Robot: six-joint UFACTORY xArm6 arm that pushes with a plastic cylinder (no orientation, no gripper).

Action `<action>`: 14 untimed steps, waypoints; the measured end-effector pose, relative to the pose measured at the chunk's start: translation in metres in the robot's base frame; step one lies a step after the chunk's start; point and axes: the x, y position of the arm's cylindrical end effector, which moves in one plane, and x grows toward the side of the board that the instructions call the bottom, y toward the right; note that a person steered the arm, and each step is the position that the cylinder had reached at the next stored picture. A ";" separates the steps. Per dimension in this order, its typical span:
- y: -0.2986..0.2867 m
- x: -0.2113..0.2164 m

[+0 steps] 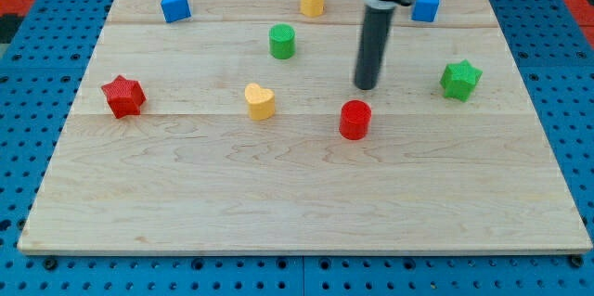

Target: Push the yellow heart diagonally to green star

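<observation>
The yellow heart lies left of the board's middle. The green star lies near the view's right edge of the board, a little higher than the heart. My tip stands between them, well to the right of the heart and left of the star, just above the red cylinder. The tip touches no block.
The wooden board also holds a red star at the left, a green cylinder, a blue block at top left, a yellow hexagonal block at top middle, and a blue block at top right, partly behind the arm.
</observation>
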 end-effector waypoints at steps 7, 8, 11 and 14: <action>-0.218 0.089; -0.215 0.089; -0.215 0.089; -0.070 0.112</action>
